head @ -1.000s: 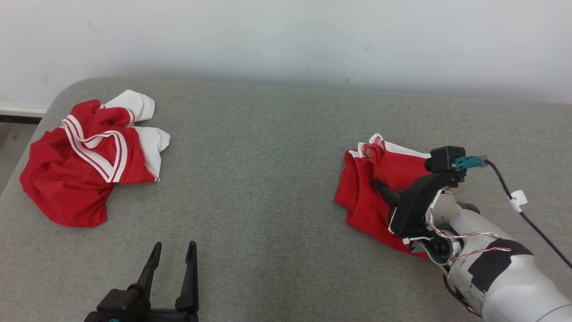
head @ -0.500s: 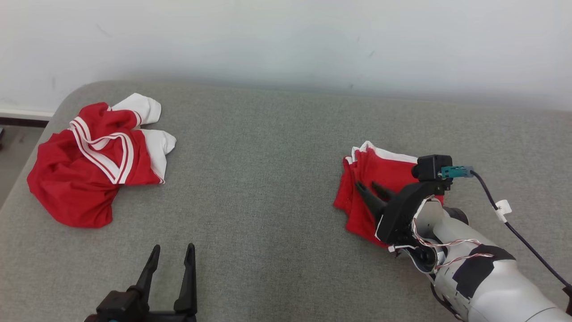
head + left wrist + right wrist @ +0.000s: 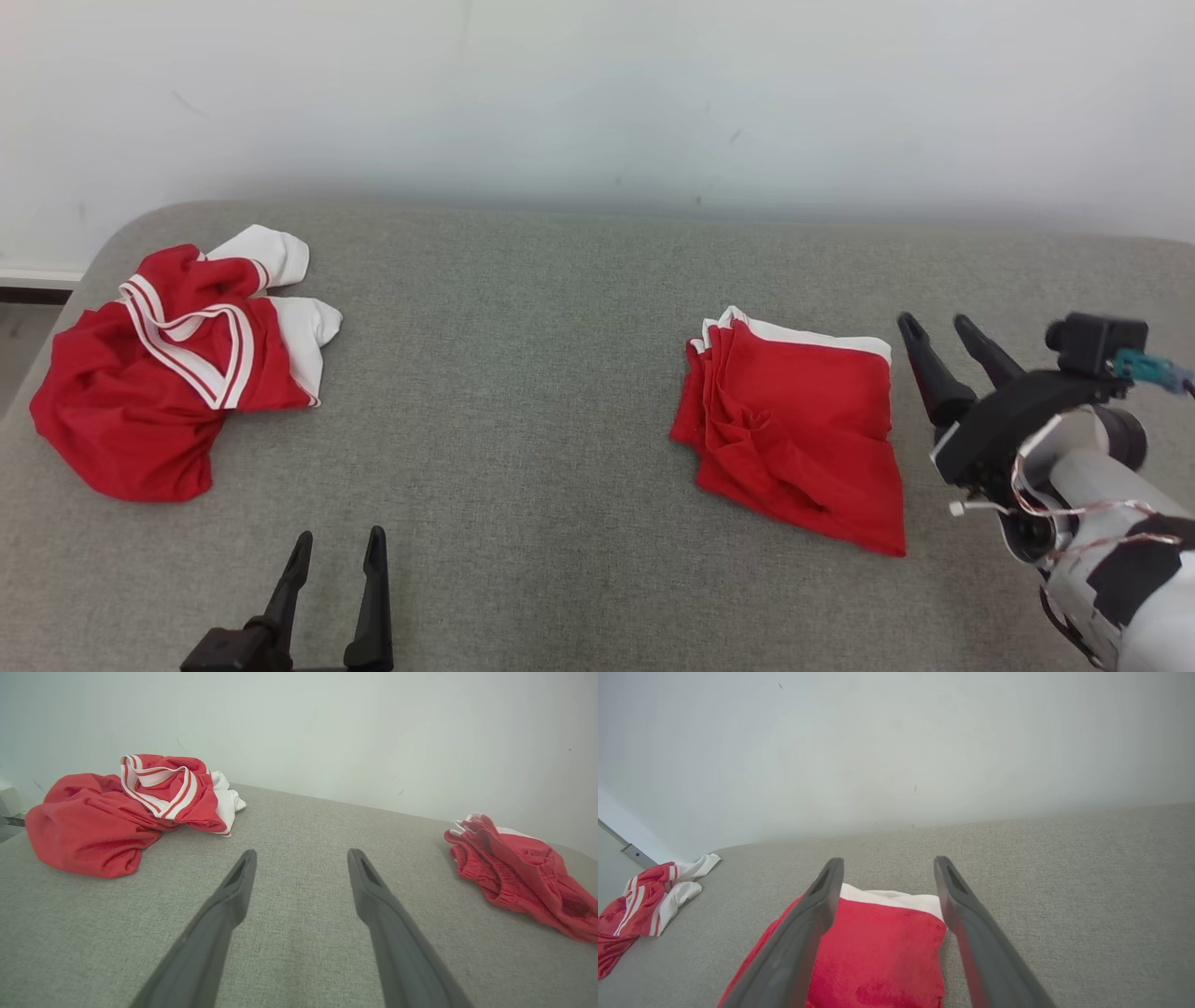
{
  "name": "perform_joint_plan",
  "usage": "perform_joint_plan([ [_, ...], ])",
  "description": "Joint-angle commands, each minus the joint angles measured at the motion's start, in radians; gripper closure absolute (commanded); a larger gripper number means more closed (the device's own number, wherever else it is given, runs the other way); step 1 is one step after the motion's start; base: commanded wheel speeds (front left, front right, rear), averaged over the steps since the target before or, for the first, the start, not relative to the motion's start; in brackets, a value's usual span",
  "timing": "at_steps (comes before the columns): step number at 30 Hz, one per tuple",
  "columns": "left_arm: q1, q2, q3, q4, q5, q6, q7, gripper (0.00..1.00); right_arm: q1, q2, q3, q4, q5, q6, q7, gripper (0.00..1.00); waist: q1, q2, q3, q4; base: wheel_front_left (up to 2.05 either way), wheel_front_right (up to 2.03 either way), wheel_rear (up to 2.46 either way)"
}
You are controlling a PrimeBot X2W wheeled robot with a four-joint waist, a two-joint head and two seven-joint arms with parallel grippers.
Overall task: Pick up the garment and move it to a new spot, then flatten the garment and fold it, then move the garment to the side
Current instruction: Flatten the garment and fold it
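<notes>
Garment (image 3: 794, 429) folded flat, white edge facing wall (image 3: 597, 93)

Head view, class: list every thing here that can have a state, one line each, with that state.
Folded garment: red with white edge, folded, lying on the grey surface, held by nothing.
Crumpled garment: red and white, bunched up, not folded, near the surface's left end.
Left tool: open, empty.
Right tool: open, empty, just right of the folded garment, not touching it.
</notes>
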Motion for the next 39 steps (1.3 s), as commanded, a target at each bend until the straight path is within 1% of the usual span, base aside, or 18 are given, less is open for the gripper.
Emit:
perform_joint_plan([
  [1,0.016,-0.001,0.005,-0.006,0.006,0.003,-0.003,0.0,0.031,-0.006,-0.007,0.009,-0.015,-0.002,-0.016,0.17,0.0,0.0,0.004,-0.003,0.0,0.0,0.0],
  [2,0.016,-0.001,0.007,-0.007,0.007,0.003,-0.003,0.0,0.042,-0.009,-0.008,0.014,-0.026,-0.002,-0.021,0.69,0.0,0.0,0.006,-0.004,0.0,0.0,0.0],
  [3,0.015,-0.001,0.009,-0.008,0.007,0.003,-0.003,0.0,0.052,-0.008,-0.008,0.018,-0.035,-0.002,-0.025,0.96,0.0,0.0,0.009,-0.005,0.0,0.0,0.0],
  [4,0.012,-0.001,0.01,-0.009,0.008,0.003,-0.003,0.0,0.062,-0.004,-0.008,0.023,-0.044,-0.002,-0.026,1.0,0.0,0.0,0.012,-0.006,0.0,0.0,0.0],
  [9,-0.006,-0.001,0.012,-0.01,0.011,0.002,-0.003,0.0,0.095,0.027,-0.019,0.046,-0.083,-0.002,-0.033,1.0,0.0,0.0,0.033,-0.001,0.0,0.0,0.0],
  [13,-0.021,-0.001,0.026,-0.011,0.019,0.002,-0.003,0.0,0.084,0.063,-0.018,0.065,-0.152,-0.002,-0.034,1.0,0.0,0.0,0.054,0.003,0.0,0.0,0.0],
  [18,-0.034,-0.001,0.03,-0.009,0.025,0.002,-0.003,0.0,0.081,0.098,-0.044,0.097,-0.201,-0.002,-0.034,1.0,0.0,0.0,0.072,0.013,0.0,0.0,0.0],
  [21,-0.039,-0.001,0.032,-0.008,0.024,0.002,-0.003,0.0,0.076,0.13,-0.022,0.126,-0.281,-0.002,-0.032,1.0,0.0,0.0,0.079,0.018,0.0,0.0,0.0],
  [26,-0.047,-0.001,0.027,-0.002,0.015,0.002,-0.003,0.0,0.088,0.191,-0.049,0.152,-0.327,-0.002,-0.032,1.0,0.0,0.0,0.086,0.029,0.0,0.0,0.0],
  [34,-0.049,-0.001,0.025,-0.002,0.007,0.002,-0.003,0.0,0.125,0.278,-0.071,0.124,-0.392,-0.002,-0.032,1.0,0.0,0.0,0.091,0.039,0.0,0.0,0.0],
  [39,-0.048,-0.001,0.022,-0.003,0.0,0.005,-0.003,0.0,0.163,0.326,-0.07,0.071,-0.433,-0.002,-0.032,1.0,0.0,0.0,0.091,0.04,0.0,0.0,0.0],
])
